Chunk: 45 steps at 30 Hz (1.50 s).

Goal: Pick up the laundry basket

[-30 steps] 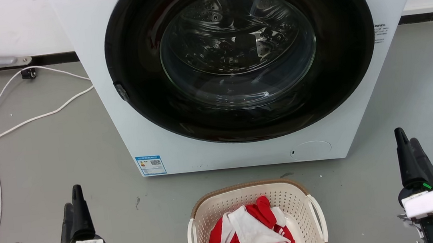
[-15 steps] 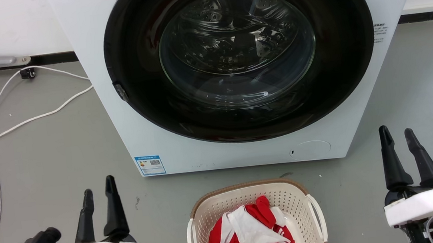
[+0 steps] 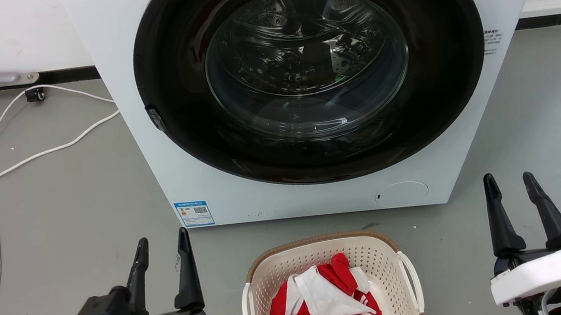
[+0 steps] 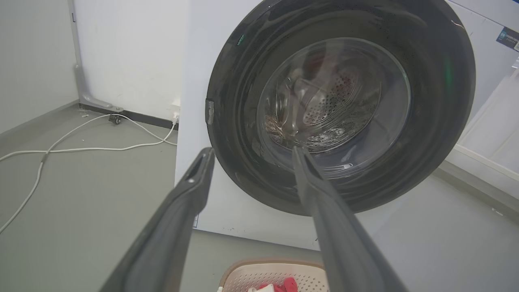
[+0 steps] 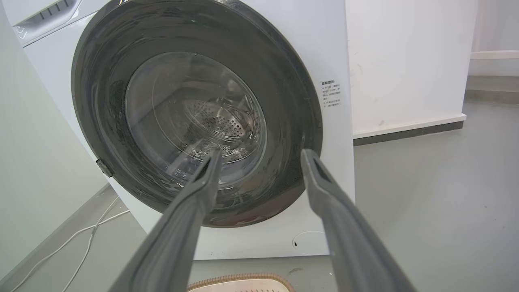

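Cream-white perforated plastic laundry basket (image 3: 381,266) with brown rim on grey floor (image 3: 81,199). Flanking it, left tool (image 3: 162,235) and right tool (image 3: 507,175), both spread, empty.

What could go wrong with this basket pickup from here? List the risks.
1. The left claw and right claw are open and clear of the basket; its thin side handles are easy to miss, which may shove it.
2. Lifting one side higher could spill the red and white clothes.
3. The washing machine stands close behind; swinging forward may hit it.
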Tool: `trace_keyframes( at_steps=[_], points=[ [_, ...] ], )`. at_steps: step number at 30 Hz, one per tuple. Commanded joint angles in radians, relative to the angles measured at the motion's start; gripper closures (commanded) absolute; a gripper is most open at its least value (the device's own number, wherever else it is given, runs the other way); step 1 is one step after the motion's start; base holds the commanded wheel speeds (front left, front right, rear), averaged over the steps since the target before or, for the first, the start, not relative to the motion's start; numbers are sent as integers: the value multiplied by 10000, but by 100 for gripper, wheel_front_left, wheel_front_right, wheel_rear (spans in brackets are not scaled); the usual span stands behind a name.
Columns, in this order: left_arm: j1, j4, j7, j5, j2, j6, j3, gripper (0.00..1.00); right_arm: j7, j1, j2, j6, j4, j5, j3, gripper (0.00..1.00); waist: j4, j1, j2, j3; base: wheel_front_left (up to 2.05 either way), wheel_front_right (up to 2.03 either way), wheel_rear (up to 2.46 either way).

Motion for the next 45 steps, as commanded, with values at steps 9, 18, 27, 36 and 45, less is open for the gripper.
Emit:
trace_keyframes(
  at_steps=[9,18,27,36,45],
  points=[
    [-189,-25,-302,1087,704,1215,-1178,0,-319,49,-45,17,-85,-1213,66,0,-23,0,0,35,0,0,0],
    [-226,-20,-499,1692,1072,1902,-1923,0,-530,115,-46,19,-48,-2194,67,0,-39,0,0,19,0,0,0],
    [217,-190,-732,1647,485,1374,-1374,0,-755,192,-46,12,280,-2287,-24,0,4,0,0,23,0,0,0],
    [554,-266,-900,2518,-136,382,-513,0,-925,184,-46,13,338,-2802,-34,0,35,0,0,44,0,0,0],
    [695,-322,-1073,3570,-367,-30,-374,0,-1081,219,-46,14,264,-3437,5,0,45,0,0,59,0,0,0]
  ],
)
